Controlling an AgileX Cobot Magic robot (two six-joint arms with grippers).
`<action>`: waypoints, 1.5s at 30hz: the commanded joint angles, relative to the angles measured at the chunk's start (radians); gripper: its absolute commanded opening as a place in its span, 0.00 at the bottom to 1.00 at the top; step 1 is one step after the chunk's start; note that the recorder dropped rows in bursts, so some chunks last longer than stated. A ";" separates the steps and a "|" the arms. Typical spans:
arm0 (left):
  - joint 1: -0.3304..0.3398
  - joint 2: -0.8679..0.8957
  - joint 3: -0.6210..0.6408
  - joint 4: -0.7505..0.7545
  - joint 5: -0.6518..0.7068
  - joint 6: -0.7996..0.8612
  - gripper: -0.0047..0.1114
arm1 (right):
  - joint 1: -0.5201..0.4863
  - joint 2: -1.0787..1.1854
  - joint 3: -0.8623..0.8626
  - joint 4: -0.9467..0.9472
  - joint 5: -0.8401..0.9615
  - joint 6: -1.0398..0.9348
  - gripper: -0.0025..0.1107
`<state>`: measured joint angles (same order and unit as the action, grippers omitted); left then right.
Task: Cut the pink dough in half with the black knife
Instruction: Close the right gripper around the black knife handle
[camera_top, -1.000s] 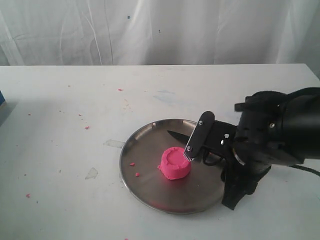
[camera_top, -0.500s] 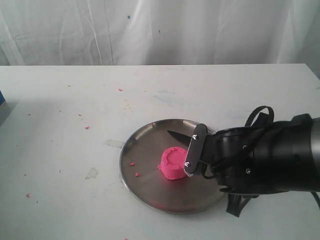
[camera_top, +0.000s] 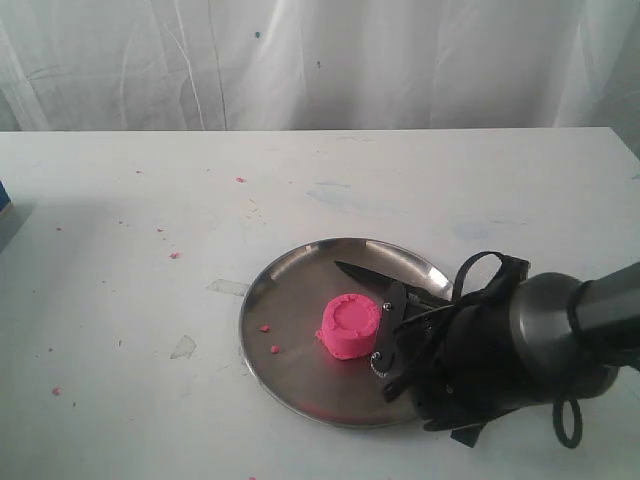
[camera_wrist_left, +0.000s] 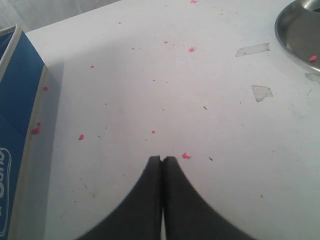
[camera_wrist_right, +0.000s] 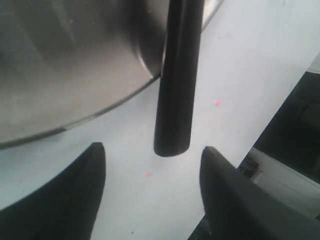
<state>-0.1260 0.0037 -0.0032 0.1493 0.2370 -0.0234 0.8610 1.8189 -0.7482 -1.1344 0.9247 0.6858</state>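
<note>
The pink dough (camera_top: 350, 326), a round puck with a ringed top, sits whole in the middle of the steel plate (camera_top: 290, 350). The black knife (camera_top: 362, 272) lies on the plate behind it. Its blade points left and its handle runs under my right arm. In the right wrist view, the handle (camera_wrist_right: 176, 90) crosses the plate rim (camera_wrist_right: 100, 112) and ends just ahead of my right gripper (camera_wrist_right: 152, 150). That gripper is open, with its fingers (camera_wrist_right: 75, 195) either side of the handle's line, not touching it. My left gripper (camera_wrist_left: 162, 159) is shut on nothing above bare table.
A blue box (camera_wrist_left: 15, 125) lies beside the left gripper, and its corner (camera_top: 3, 195) shows at the table's left edge. Pink crumbs (camera_top: 268, 338) dot the plate and table. Scraps of clear tape (camera_top: 228, 287) lie left of the plate. A white curtain hangs behind.
My right arm has dropped lower and tipped forward over the plate's right side, bringing its finger down beside the dough. The dough, knife and plate have not moved.
</note>
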 joint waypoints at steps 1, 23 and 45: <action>0.002 -0.004 0.003 -0.002 -0.002 -0.002 0.04 | 0.006 0.037 0.006 -0.059 0.018 0.057 0.49; 0.002 -0.004 0.003 -0.002 -0.002 -0.002 0.04 | -0.001 0.119 0.006 -0.240 0.074 0.215 0.47; 0.002 -0.004 0.003 -0.002 -0.002 -0.002 0.04 | -0.054 0.119 0.006 -0.306 -0.006 0.261 0.46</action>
<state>-0.1260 0.0037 -0.0032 0.1493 0.2370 -0.0234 0.8091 1.9375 -0.7482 -1.4100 0.9349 0.9345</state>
